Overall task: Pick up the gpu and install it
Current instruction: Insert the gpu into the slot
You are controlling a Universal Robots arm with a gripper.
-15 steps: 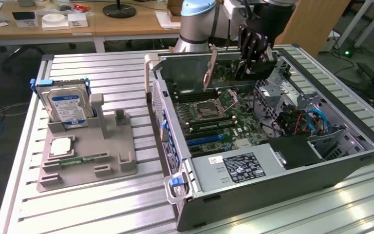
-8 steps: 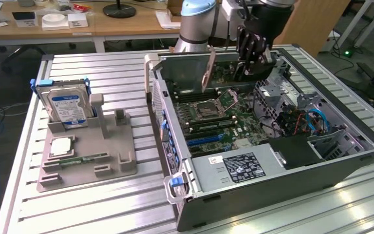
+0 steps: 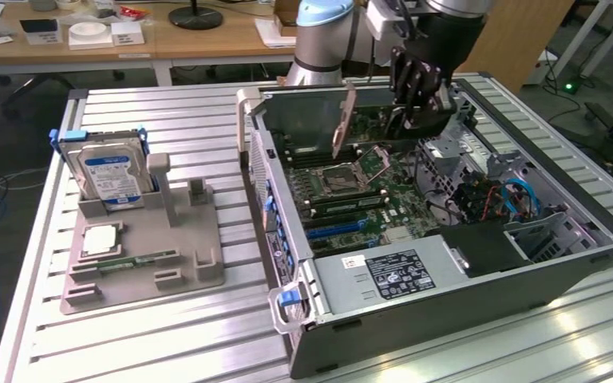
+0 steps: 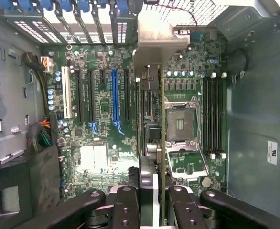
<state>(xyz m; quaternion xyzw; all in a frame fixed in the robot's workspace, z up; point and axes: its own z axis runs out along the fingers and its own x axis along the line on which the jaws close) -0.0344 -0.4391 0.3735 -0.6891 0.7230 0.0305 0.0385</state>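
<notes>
Because the gpu (image 4: 152,119) is a thin, stiff card with tiny parts on it, it could break if it is squeezed hard or bumped. It looks light, so a soft pinch should be enough. I think the best place to hold it is the long top edge, near the middle, away from the little parts. The claw (image 4: 152,193) holds it that way: its fingers (image 4: 125,205) pinch the card, one on each flat side. The card hangs on its edge right under the claw, inside the open computer case (image 3: 445,311). Its silver end plate (image 4: 154,33) sticks out past the claw. The green main board (image 4: 102,136) lies below, and I cannot tell if they touch.
</notes>
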